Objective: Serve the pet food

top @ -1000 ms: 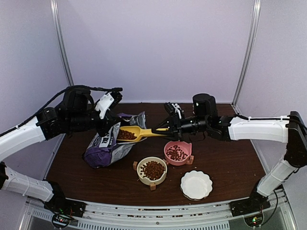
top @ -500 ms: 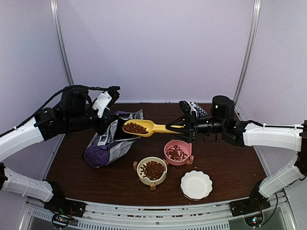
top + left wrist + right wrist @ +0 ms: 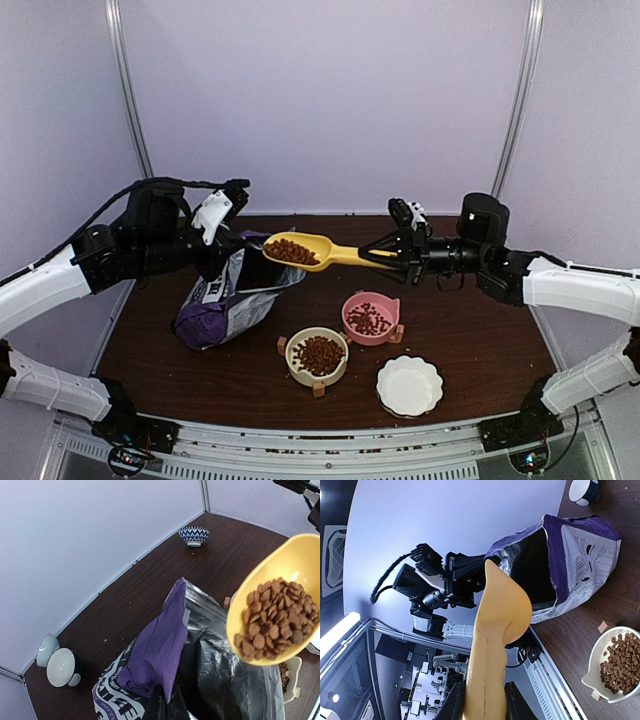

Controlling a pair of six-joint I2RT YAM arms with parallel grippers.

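Holding the scoop (image 3: 322,254) level above the table (image 3: 480,340), your right gripper (image 3: 392,250) is clamped on the yellow handle. The right wrist view shows a finger (image 3: 454,702) pressed to each side of it. The kibble (image 3: 291,250) you are serving lies as a brown heap in the scoop's bowl, in the air just beside the mouth of the bag (image 3: 232,300). From the left wrist view the heap fills the lower part of the scoop, with bare yellow above it.

Your left gripper (image 3: 167,705) is closed on the bag's purple flap, pinching its edge, and the mouth stands open with the silver lining showing inside. The bag leans on the left half of the table, its mouth turned toward the scoop.

More kibble sits in two bowls toward the front. These are the pink bowl (image 3: 370,318), below the scoop's handle, and the cream bowl (image 3: 317,356), just left of it and nearer you. A white bowl (image 3: 409,385) stands just right of the cream one, close to the table's near edge.

Well apart from these — along the wall in the left wrist view — stand a zigzag bowl (image 3: 194,535) and, at the wall's other end, two small bowls (image 3: 62,666) side by side.
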